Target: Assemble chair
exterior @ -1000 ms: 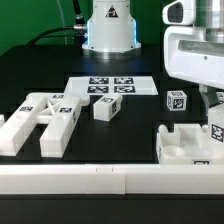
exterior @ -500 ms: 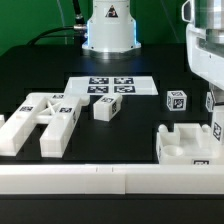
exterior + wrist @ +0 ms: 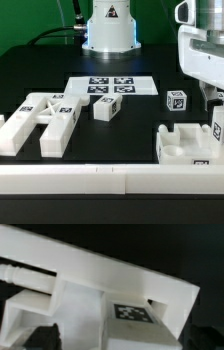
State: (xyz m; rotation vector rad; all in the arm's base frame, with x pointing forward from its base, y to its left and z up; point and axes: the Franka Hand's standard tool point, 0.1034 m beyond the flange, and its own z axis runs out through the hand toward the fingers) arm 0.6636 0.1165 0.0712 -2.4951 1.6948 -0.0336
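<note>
My gripper [image 3: 213, 99] hangs at the exterior view's right, over the white seat block [image 3: 185, 147] near the front. An upright white chair piece with a tag [image 3: 217, 128] stands at that block's right end, just below the fingers. In the wrist view this tagged piece [image 3: 130, 313] shows at the lower middle, with a long white bar [image 3: 110, 266] across it. The gripper [image 3: 120, 341] is open: its dark fingers [image 3: 42, 336] stand wide apart on either side of the piece, with a gap showing.
The marker board [image 3: 113, 87] lies mid-table. A small tagged cube [image 3: 176, 100] and a small block [image 3: 104, 109] sit near it. A larger white chair part with bars [image 3: 42, 122] lies at the left. A white rail [image 3: 100, 181] runs along the front edge.
The jaws have opened and let go of the upright piece. The hand has stayed in place. The loose parts have not moved.
</note>
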